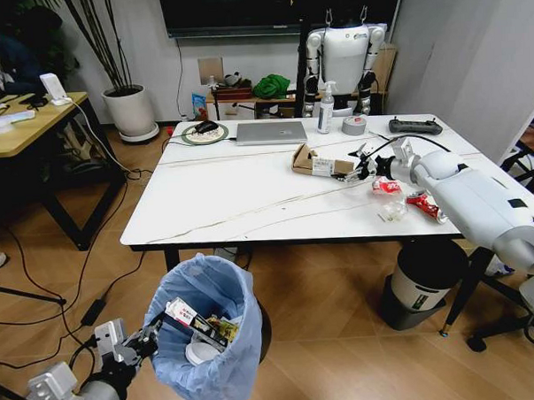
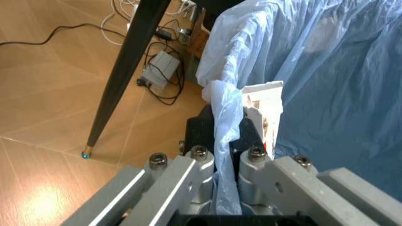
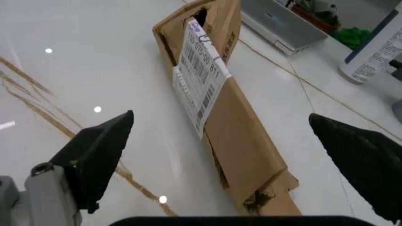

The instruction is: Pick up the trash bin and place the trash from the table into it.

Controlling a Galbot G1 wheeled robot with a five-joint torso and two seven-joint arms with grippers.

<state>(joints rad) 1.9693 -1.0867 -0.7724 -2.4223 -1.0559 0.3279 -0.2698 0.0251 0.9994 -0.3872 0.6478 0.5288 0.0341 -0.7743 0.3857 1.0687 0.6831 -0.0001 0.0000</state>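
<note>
Fingers of the right gripper spread around torn brown cardboard box; left gripper pinches crinkly bin bag.

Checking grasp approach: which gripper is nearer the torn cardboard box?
Right. The right gripper hangs open at the cardboard box; the left gripper is below the table, clamped on the trash bin rim.

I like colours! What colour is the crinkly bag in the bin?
Light blue crinkly plastic bag, best in the head view.
</note>
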